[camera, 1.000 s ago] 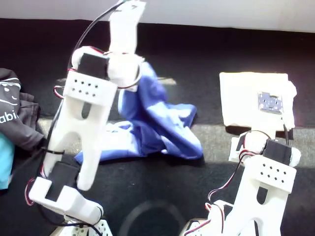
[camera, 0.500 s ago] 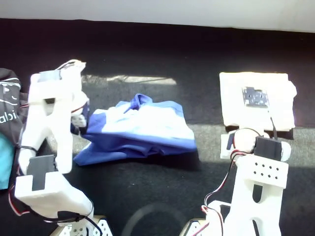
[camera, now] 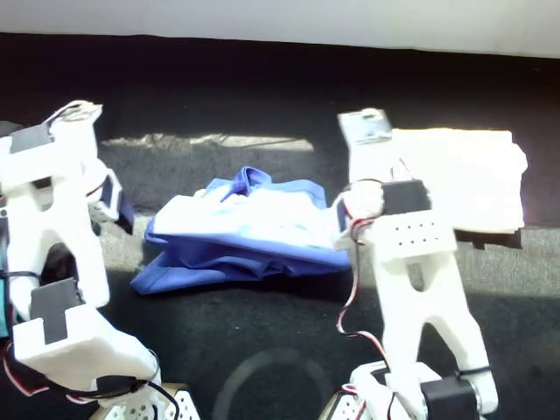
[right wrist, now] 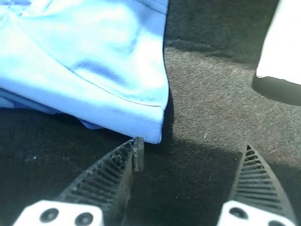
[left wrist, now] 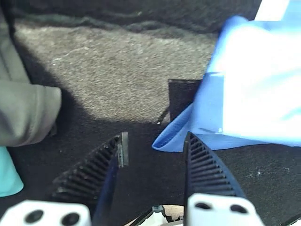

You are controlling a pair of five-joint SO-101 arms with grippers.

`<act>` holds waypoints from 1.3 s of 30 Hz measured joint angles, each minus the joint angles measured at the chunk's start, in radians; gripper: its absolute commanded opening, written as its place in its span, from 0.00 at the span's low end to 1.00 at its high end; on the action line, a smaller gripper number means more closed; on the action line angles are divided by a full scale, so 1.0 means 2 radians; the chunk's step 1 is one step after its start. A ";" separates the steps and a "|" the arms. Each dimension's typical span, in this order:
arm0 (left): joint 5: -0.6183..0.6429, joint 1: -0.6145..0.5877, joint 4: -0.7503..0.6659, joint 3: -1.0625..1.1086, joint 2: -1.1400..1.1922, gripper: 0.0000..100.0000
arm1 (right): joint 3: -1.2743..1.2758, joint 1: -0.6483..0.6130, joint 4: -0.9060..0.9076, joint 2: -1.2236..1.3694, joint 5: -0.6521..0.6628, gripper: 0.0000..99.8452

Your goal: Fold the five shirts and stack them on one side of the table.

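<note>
left gripper [left wrist: 155,141]: jaws spread, nothing in them. It sits low over the table [camera: 262,79], at the blue shirt's left end.
right gripper [right wrist: 193,147]: jaws spread wide, also empty, and low at the shirt's right end.
change, left arm: a second ago we had the blue shirt [camera: 245,227] hoisted high in this gripper. It has since been dropped, and the arm has pulled back to the left edge.
change, right arm: it was parked near its base in front of the white shirt [camera: 464,179]. It has now swung in to the blue shirt's right hem.
change, shirt: it went from a hanging drape to a low, roughly doubled bundle lying flat mid-table.
meaning: we read this as one fold laid and released, with the right arm lining up for the next. The bundle looks loose, so this shirt isn't done.
shirt vs left gripper: a bottom corner of the blue fabric pokes in between the fingertips, just past them. We can't tell if it touches.
shirt vs right gripper: the hem corner lies just beyond one fingertip. The other fingertip is over bare table, on the white-shirt side.
beside left gripper: grey shirt [left wrist: 23,108] and teal garment [left wrist: 7,174], both unfolded, near it and apart from the blue one.
far right: the white shirt lies folded square, apart from the blue one. We take it as the stack site.
</note>
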 measured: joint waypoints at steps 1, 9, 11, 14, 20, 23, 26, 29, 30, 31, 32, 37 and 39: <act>0.007 0.013 0.000 -0.005 0.000 0.20 | -0.001 -0.018 -0.006 0.008 0.000 0.30; 0.020 0.036 0.001 -0.026 0.005 0.20 | 0.023 -0.125 -0.090 0.112 0.004 0.30; 0.020 0.031 0.001 -0.026 0.005 0.20 | 0.023 -0.142 -0.101 0.142 0.004 0.29; 0.020 0.011 0.001 -0.026 0.005 0.20 | 0.023 -0.147 -0.116 0.180 0.004 0.18; 0.020 -0.021 0.001 -0.026 0.005 0.20 | 0.022 -0.097 -0.173 0.211 0.008 0.00; 0.020 -0.027 0.001 -0.026 0.005 0.20 | -0.005 -0.054 -0.170 0.213 0.047 0.01; 0.020 -0.027 0.001 -0.026 0.005 0.20 | -0.075 -0.018 -0.137 0.213 0.095 0.01; 0.020 -0.027 0.001 -0.026 0.005 0.20 | -0.179 0.010 -0.093 0.213 0.141 0.01; 0.020 -0.027 0.001 -0.026 0.005 0.20 | -0.219 0.017 -0.084 0.216 0.151 0.01; 0.020 -0.027 0.001 -0.026 0.005 0.20 | -0.259 0.022 -0.074 0.216 0.159 0.01; 0.020 -0.027 0.001 -0.026 0.005 0.20 | -0.298 0.025 -0.071 0.216 0.163 0.01; 0.020 -0.027 0.001 -0.026 0.005 0.20 | -0.447 0.029 -0.064 0.216 0.168 0.01; 0.020 -0.027 0.001 -0.026 0.005 0.20 | -0.474 0.027 -0.064 0.216 0.168 0.01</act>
